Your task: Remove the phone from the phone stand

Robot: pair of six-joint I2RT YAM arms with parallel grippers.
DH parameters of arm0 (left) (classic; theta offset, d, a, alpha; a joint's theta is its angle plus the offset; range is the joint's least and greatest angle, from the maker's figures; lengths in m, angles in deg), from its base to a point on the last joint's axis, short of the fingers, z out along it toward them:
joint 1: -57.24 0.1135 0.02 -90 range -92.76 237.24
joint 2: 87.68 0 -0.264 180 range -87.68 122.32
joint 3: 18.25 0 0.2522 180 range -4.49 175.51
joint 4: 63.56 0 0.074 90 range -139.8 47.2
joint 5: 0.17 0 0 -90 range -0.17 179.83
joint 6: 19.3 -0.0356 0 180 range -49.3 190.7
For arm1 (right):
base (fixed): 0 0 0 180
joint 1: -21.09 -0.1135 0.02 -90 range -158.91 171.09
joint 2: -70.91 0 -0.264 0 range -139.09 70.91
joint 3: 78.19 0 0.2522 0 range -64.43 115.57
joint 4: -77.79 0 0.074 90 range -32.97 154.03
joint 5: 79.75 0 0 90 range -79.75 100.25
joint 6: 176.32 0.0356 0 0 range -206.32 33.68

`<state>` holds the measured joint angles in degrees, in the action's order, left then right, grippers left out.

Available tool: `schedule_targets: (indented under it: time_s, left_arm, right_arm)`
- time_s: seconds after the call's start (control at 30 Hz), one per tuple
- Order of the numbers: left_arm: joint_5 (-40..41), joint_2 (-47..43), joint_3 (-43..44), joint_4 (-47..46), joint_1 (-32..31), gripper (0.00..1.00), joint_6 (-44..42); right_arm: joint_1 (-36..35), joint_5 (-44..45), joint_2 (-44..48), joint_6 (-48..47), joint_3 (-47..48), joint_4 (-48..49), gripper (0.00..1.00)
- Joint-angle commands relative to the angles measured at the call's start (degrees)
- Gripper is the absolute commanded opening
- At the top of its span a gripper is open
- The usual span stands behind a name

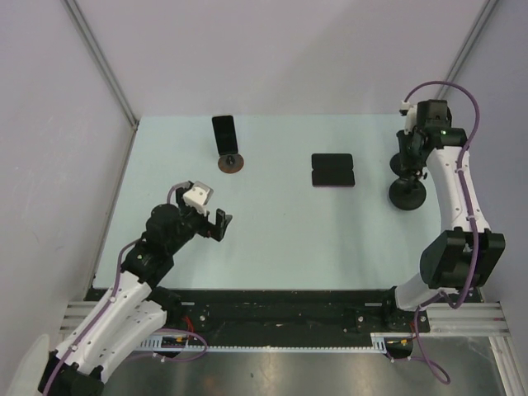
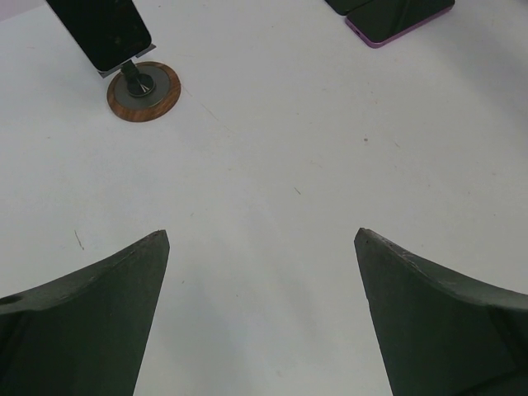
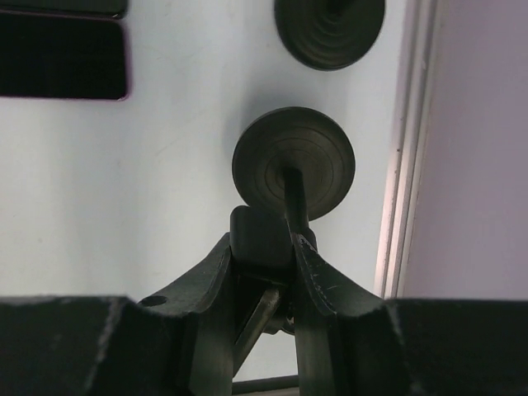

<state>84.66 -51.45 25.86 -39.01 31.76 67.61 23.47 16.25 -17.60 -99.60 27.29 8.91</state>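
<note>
A black phone [image 1: 223, 132] stands upright on a stand with a round wooden base [image 1: 230, 162] at the back left; the left wrist view shows the phone [image 2: 103, 33] and the base [image 2: 143, 91] far ahead to the left. My left gripper [image 1: 221, 224] is open and empty above bare table, well short of the phone; its fingers [image 2: 99, 313] frame empty table surface. My right gripper [image 1: 407, 148] at the far right is shut on the top of a black phone stand [image 3: 294, 162] with a round base, seen between its fingertips [image 3: 262, 247].
Two dark phones [image 1: 332, 170] lie flat side by side mid-table, also in the left wrist view [image 2: 396, 16] and right wrist view [image 3: 62, 54]. A second black round stand [image 1: 407, 195] sits near the right gripper. The table's right edge and wall [image 3: 412, 165] are close.
</note>
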Motion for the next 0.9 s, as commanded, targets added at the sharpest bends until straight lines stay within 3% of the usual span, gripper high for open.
schedule_targets:
  time_s: [0.0, 0.47, 0.67, 0.87]
  left_arm:
    - [2.09, -1.51, -0.46, -1.82, -1.77, 1.0, -2.36]
    - [3.06, -3.01, -0.64, -1.82, -2.91, 1.0, -2.88]
    - [2.97, -2.31, -0.64, -1.91, -2.91, 1.0, -2.97]
    - [2.44, -1.25, -0.55, -2.0, -2.91, 1.0, -2.8]
  right_arm:
    - [4.21, -1.69, -1.48, -3.95, 1.61, 8.7, 0.0]
    - [11.95, -12.32, -10.37, -4.92, 3.81, 12.31, 0.02]
    - [12.04, -10.05, -9.58, -3.07, 3.55, 13.27, 0.27]
    - [12.13, -8.02, -5.8, -1.05, 2.76, 15.64, 0.58]
